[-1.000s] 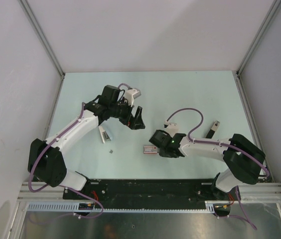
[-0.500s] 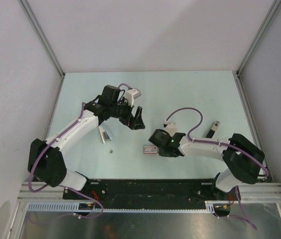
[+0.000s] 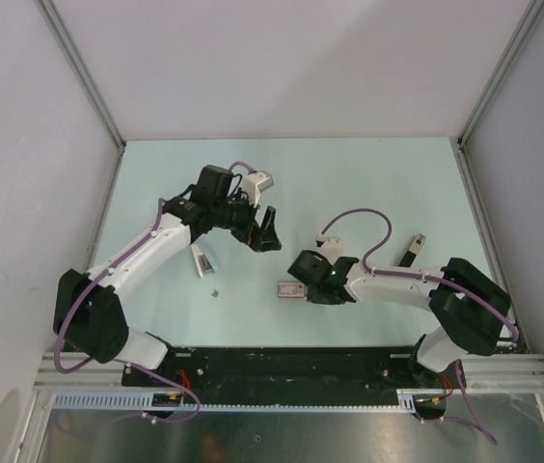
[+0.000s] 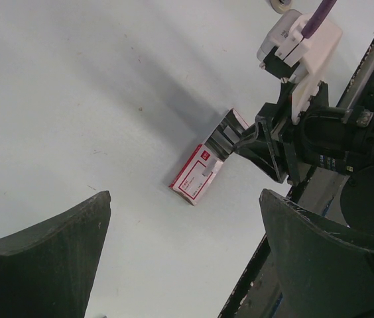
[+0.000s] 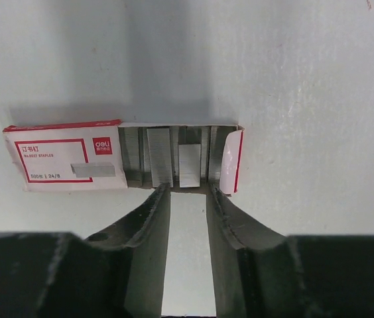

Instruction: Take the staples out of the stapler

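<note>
A flat red-and-white box [image 3: 292, 288] [image 4: 197, 175] [image 5: 67, 159], printed with a picture of staples, lies on the table with its tray slid out. Grey strips of staples [image 5: 160, 164] lie in that tray. My right gripper [image 3: 304, 286] [image 5: 187, 192] sits low at the tray's edge, open by a narrow gap with only bare table between its fingers. A short strip [image 5: 189, 164] lies just ahead of the gap. My left gripper [image 3: 264, 233] [image 4: 187, 265] hovers wide open and empty up and to the left. A pale silver-white strip [image 3: 198, 260] lies beside the left arm. I cannot pick out the stapler with certainty.
A black stick with a silver tip [image 3: 412, 251] lies at the right, near the right arm's elbow. A tiny dark speck [image 3: 214, 292] sits below the pale strip. The black base rail [image 3: 291, 365] runs along the near edge, and walls close in the other three sides.
The right gripper's jaws have parted a little at the box tray. Both arms and the box stay where they were.
</note>
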Motion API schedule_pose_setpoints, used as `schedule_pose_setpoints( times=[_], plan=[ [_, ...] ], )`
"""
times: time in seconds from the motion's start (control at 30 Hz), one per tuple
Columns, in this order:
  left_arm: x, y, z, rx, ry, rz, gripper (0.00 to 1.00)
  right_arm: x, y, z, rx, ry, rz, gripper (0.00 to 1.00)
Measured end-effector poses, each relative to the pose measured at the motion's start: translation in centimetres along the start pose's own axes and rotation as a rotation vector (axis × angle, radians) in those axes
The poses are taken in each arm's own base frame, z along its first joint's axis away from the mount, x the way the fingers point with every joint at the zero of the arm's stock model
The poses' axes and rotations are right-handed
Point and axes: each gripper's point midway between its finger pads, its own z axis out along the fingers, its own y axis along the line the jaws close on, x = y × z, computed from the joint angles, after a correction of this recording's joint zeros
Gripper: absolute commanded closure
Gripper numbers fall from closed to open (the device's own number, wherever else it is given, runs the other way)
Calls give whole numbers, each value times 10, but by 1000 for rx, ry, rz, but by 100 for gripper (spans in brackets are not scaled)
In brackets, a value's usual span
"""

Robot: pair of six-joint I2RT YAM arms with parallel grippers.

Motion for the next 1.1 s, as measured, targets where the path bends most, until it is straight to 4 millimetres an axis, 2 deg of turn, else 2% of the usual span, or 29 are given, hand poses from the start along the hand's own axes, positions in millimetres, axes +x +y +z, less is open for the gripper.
schedule_pose_setpoints(
  times=[0.23, 0.37, 0.5, 0.7, 0.93, 1.1],
  plan=[
    [0, 0, 0, 1, 0, 1, 3, 1, 1, 0, -5, 7, -2, 64],
    [0, -1, 1, 3, 1, 2, 3, 1, 2, -2, -12, 10, 0, 68],
    [0, -2, 1, 4, 2, 3, 4, -5, 7, -11, -48, -4, 16, 80],
    [0, -2, 1, 5, 3, 4, 4, -24, 16, -33, -123, -54, 51, 99],
    [1, -3, 2, 6, 4, 16, 6, -32, 8, -26, -89, -50, 71, 99],
    [15, 0, 9, -9, 40, 80, 7, -37, -8, -22, -82, -40, 118, 90]
  ],
)
